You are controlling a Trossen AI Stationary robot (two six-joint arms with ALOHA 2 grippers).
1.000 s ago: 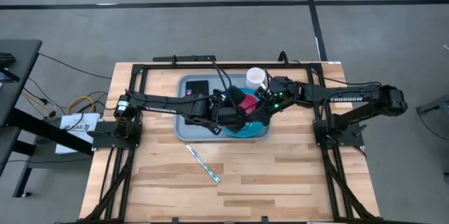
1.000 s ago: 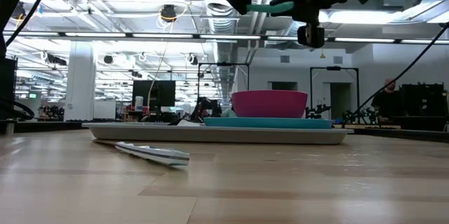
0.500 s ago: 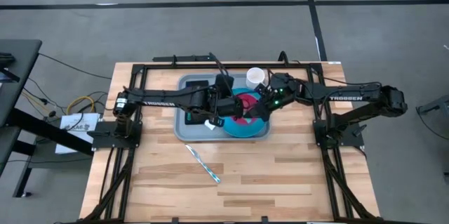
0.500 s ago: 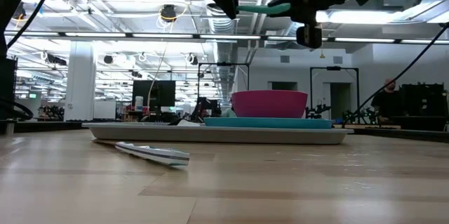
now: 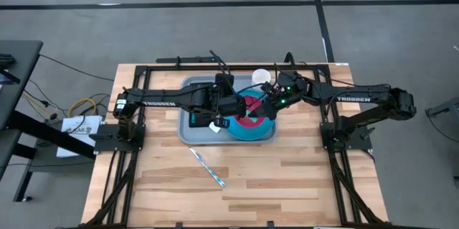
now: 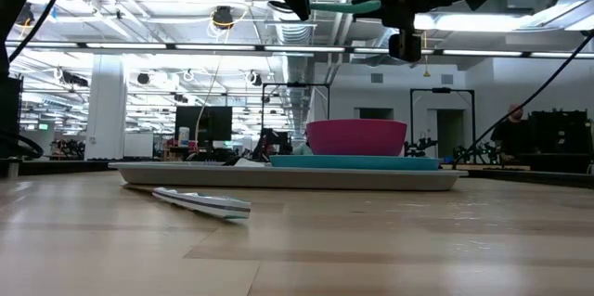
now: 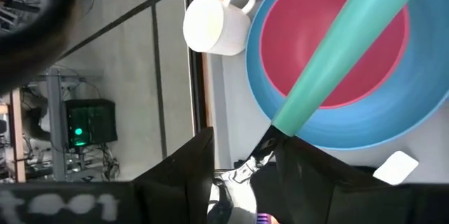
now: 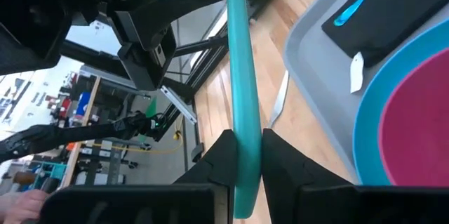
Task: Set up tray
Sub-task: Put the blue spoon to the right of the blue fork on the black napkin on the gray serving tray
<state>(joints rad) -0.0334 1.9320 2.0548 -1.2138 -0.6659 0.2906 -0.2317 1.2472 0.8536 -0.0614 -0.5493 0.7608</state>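
High view: the large flat grey-blue rectangular plastic tray sits in the upper middle of the frame on the pale wooden surface. On its right half rests a round blue plate carrying a magenta bowl; a white mug stands at the tray's upper right corner. Both dark arms reach over the tray from either side. The left tool hangs over the tray's middle, the right tool just right of it above the bowl. A slim silver and teal utensil lies on the bare surface below the tray.

Low view: the tray lies flat across the middle of the frame, the plate and bowl upon it. Both tools hang at the top edge, a long teal utensil handle running level between them. The silver utensil lies at lower left.

Left wrist view: the left tool has its fingers apart, the teal handle meeting it at the gap; whether they touch it is unclear. The mug is at upper centre.

Right wrist view: the right tool is clamped on the teal handle. A black rectangular napkin lies on the tray at upper right.
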